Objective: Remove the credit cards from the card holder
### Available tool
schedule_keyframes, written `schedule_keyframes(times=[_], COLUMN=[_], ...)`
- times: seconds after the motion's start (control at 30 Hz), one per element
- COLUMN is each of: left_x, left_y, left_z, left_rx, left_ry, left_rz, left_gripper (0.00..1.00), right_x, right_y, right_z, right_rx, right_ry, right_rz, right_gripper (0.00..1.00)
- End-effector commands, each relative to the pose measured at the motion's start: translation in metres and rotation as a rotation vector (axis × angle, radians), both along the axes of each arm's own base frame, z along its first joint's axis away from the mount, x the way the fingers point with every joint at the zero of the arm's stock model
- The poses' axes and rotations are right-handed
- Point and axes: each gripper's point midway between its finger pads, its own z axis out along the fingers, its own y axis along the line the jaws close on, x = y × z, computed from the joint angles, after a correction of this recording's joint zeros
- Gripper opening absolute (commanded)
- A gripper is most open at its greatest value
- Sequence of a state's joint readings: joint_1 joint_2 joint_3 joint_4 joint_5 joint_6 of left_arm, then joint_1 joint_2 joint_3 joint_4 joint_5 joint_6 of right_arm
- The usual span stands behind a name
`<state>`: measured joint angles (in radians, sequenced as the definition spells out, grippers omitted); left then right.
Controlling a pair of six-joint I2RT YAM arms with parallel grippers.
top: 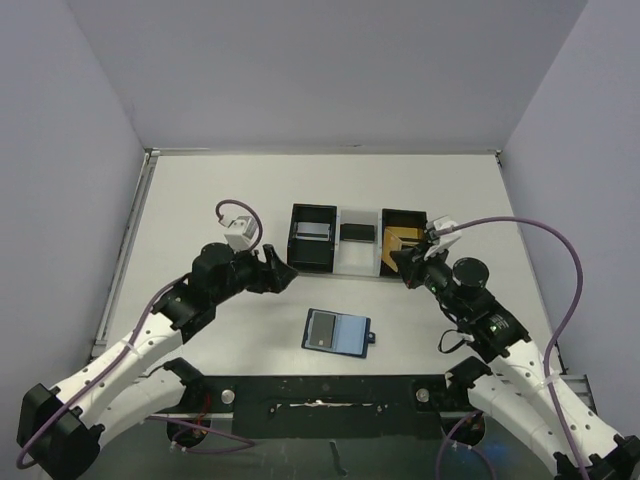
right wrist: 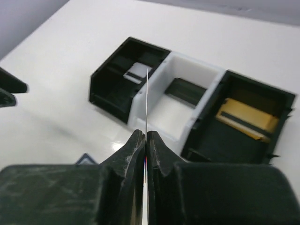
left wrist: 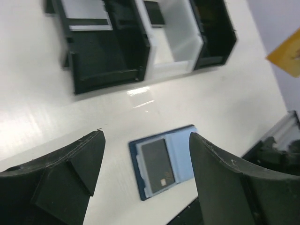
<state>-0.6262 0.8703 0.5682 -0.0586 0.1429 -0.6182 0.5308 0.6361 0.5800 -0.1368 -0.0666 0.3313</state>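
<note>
The card holder [top: 352, 336] lies spread open on the table between the arm bases, with a dark credit card [top: 322, 329] in its left pocket. The left wrist view shows the same card holder [left wrist: 185, 145] and card [left wrist: 158, 164] below my left gripper [left wrist: 146, 140]. That left gripper [top: 283, 272] is open and empty, just in front of the left black box. My right gripper [right wrist: 145, 136] is shut on a thin gold card [right wrist: 146, 93], seen edge-on. In the top view the right gripper [top: 405, 262] holds this card [top: 397, 243] at the right black box.
Two black boxes joined by a white tray [top: 358, 258] stand behind the card holder. The left box holds a silver card [top: 312, 230], the tray a dark card [top: 357, 232], and the right box a gold card [right wrist: 246, 119]. Walls close in the table's back and sides.
</note>
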Motion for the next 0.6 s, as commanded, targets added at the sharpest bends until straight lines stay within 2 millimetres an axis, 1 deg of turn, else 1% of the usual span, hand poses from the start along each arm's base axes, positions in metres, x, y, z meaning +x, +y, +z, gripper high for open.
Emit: schedule_keyframes(times=[0.0,0.03,0.1,0.13,0.17,0.23,0.27,0.37,0.47,0.57], left_x=[0.024,0.026,0.030,0.030,0.034,0.044,0.048,0.059,0.065,0.064], left_y=[0.046,0.053,0.062,0.067,0.074,0.093,0.098,0.116,0.136,0.138], left_z=[0.004,0.005,0.002,-0.002,-0.006,-0.012,-0.014,-0.013,-0.013,-0.009], left_rx=[0.271,0.303,0.372,0.411,0.445,0.461,0.441,0.359,0.362,0.353], left_ry=[-0.021,-0.013,0.011,0.024,0.036,0.065,0.071,0.095,0.103,0.081], left_rz=[0.166,0.191,0.200,0.195,0.212,0.278,0.289,0.338,0.410,0.423], left_gripper=[0.72,0.72,0.74,0.74,0.74,0.74,0.75,0.75,0.75,0.75], right_x=[0.021,0.024,0.034,0.038,0.043,0.057,0.064,0.079,0.090,0.104], right_y=[-0.043,-0.047,-0.058,-0.059,-0.059,-0.067,-0.069,-0.063,-0.053,-0.059], right_z=[0.032,0.033,0.031,0.031,0.027,0.021,0.017,0.001,-0.017,-0.028], right_rx=[-0.258,-0.327,-0.434,-0.488,-0.554,-0.632,-0.669,-0.718,-0.689,-0.733], right_ry=[-0.319,-0.354,-0.362,-0.372,-0.377,-0.354,-0.340,-0.293,-0.238,-0.170], right_rz=[-0.141,-0.142,-0.187,-0.176,-0.161,-0.207,-0.215,-0.123,-0.001,0.001], right_gripper=[0.00,0.00,0.00,0.00,0.00,0.00,0.00,0.00,0.00,0.00])
